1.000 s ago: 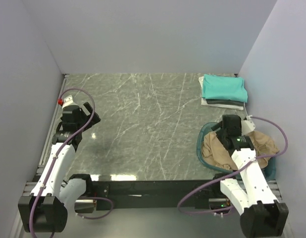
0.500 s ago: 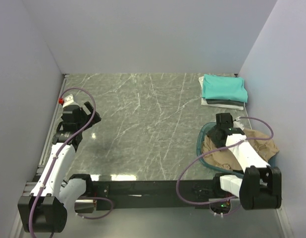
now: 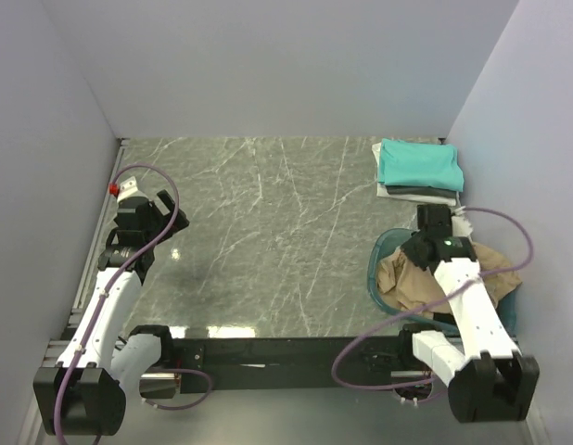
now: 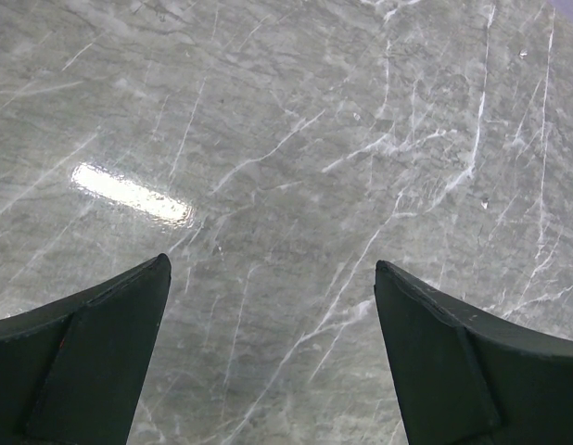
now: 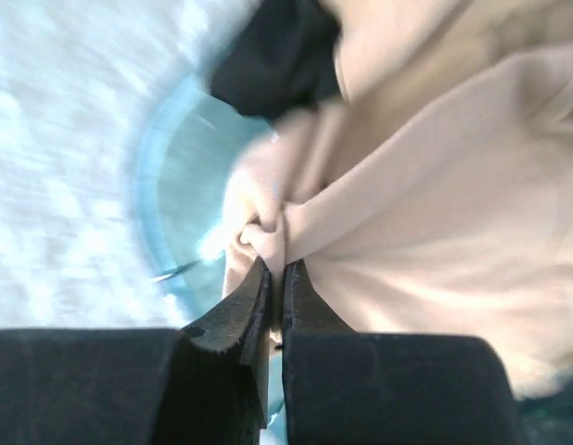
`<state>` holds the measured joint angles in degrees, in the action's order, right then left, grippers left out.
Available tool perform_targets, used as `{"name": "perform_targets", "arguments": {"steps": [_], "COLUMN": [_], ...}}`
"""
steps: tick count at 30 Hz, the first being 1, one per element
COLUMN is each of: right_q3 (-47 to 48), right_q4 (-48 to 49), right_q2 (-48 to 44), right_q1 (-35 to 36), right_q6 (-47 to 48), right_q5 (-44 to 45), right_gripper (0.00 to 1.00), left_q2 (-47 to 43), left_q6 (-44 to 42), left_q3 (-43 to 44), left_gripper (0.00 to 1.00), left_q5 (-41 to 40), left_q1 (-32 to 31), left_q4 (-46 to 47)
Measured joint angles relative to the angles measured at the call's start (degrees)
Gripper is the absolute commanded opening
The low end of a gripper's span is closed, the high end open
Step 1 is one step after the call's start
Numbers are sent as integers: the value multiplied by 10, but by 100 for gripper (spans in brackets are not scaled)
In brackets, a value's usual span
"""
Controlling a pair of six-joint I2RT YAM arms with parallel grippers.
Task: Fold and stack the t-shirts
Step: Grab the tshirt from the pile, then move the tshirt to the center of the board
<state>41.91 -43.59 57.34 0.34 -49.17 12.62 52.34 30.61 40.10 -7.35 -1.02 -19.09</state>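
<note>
- Right gripper (image 5: 275, 269): jaws closed on a bunched fold of the tan shirt (image 5: 426, 213), with the cloth pinched between the two fingertips; the wrist view is blurred by motion
- Tan shirt: crumpled in the basin (image 3: 377, 252) at the near right of the table (image 3: 268, 213) and filling most of it; the right arm reaches over it from the near edge
- Black cloth (image 5: 277, 56): lies against the tan shirt inside the basin, beyond the pinched fold in the wrist view; too blurred to tell its shape
- Teal shirt (image 3: 419, 162): folded, on top of a stack in the far right corner of the table, near the basin but apart from it
- Grey shirt (image 3: 416, 191): folded, directly under the teal shirt, with only its near edge showing
- White shirt (image 3: 442, 198): bottom of the stack, seen as a thin edge along the near side
- Left gripper (image 4: 270, 267): jaws spread wide with nothing between them, hanging over bare marble at the left side of the table, well apart from every shirt
</note>
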Motion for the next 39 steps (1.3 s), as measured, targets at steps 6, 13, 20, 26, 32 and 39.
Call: {"name": "perform_targets", "arguments": {"steps": [6,13,20,26,32,39], "right_q3": [165,351,487,593,707,725], "right_q4": [-106,-108,8,122,180,210], "right_q2": [-103,-168,-143,-27,118,234], "right_q1": [0,0,0,26,226,312], "right_q6": [11,36,106,136,211,217], "right_q5": [74,125,68,-45,-41,-59], "right_gripper": [0,0,0,0,0,0], "left_q2": [0,0,0,0,0,-1], "left_q6": [0,0,-7,-6,16,31], "left_q3": [0,-2,-5,-5,-4,39], "left_gripper": [98,97,95,95,95,95], "left_q5": [0,12,43,52,63,59], "left_q1": [-4,-7,-9,-9,-9,-9], "left_q4": [0,8,17,18,17,-9]}}
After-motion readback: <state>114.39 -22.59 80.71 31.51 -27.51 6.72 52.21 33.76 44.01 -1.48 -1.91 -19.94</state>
